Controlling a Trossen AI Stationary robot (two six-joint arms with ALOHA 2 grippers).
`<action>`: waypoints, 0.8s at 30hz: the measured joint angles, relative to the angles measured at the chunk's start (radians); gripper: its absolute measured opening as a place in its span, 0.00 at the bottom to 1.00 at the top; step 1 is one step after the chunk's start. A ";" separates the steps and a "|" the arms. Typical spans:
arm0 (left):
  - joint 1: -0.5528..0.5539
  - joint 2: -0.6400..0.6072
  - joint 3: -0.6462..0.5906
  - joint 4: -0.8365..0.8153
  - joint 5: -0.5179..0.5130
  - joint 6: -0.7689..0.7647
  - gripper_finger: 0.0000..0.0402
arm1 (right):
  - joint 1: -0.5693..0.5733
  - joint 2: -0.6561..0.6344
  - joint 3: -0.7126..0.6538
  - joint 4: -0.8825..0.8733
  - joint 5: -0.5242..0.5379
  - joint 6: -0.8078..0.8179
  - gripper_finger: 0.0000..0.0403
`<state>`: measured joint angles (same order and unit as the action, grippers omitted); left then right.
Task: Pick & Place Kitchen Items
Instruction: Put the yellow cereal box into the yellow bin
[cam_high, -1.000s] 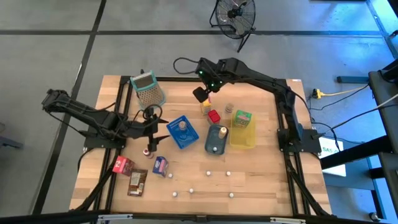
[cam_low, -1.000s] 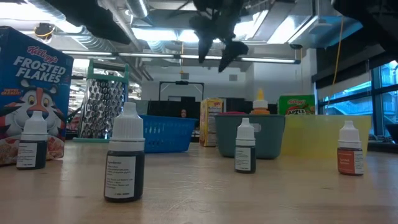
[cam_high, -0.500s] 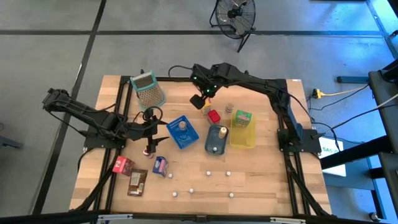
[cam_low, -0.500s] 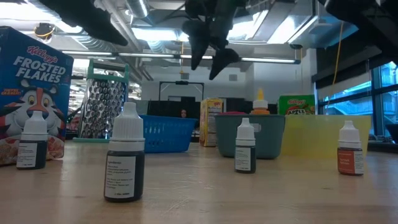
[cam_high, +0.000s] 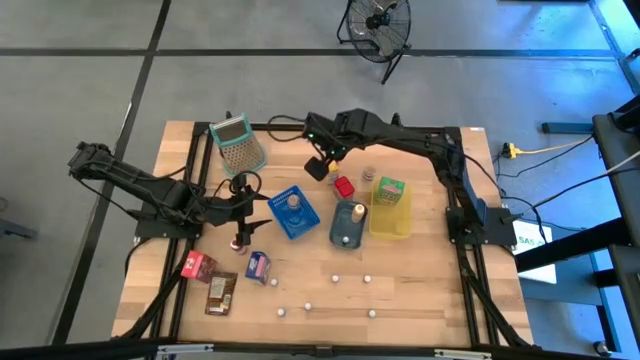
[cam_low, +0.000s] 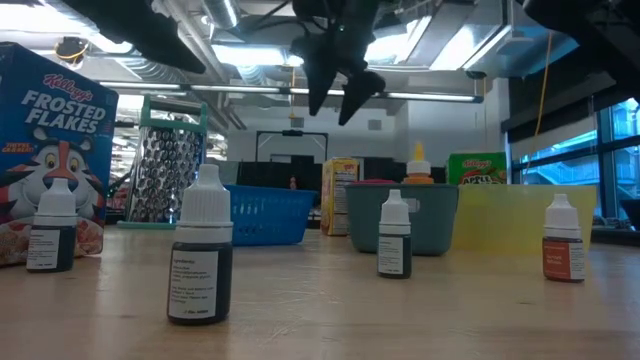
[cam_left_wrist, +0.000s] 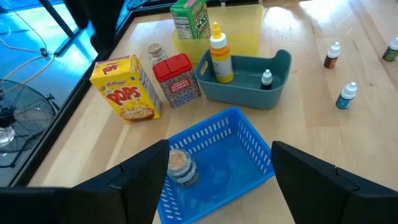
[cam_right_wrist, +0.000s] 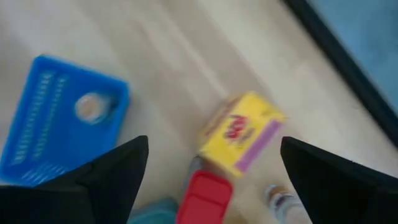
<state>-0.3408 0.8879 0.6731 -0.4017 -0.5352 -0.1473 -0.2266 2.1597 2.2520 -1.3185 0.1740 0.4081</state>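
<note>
Your right gripper (cam_high: 318, 166) hangs wide open and empty above the table's far middle. The small yellow cardboard cereal box (cam_high: 329, 174) stands at its four o'clock, red box (cam_high: 344, 186) beside it. Your left gripper (cam_high: 243, 205) waits open, empty, at nine o'clock of the blue plastic basket (cam_high: 302, 221).

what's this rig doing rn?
Sorting kitchen items on the table. The right end effector hangs open and empty above the yellow Pops box and the red box. The left end effector sits open beside the blue basket, which holds a small jar. The teal bin holds a squeeze bottle and a dropper bottle; the yellow bin holds a green carton. Nothing is gripped.
</note>
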 joint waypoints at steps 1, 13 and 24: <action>0.000 0.000 0.000 0.000 0.000 0.000 0.69 | -0.005 0.000 0.000 0.001 0.022 0.005 0.91; 0.000 0.001 -0.022 0.008 -0.009 0.001 0.69 | -0.028 0.004 0.000 0.027 0.138 -0.020 0.91; 0.000 0.000 -0.029 0.039 -0.011 0.019 0.69 | -0.061 0.035 0.000 0.043 0.040 0.045 0.91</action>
<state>-0.3408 0.8879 0.6437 -0.3630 -0.5461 -0.1282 -0.2874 2.1945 2.2520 -1.2760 0.2137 0.4532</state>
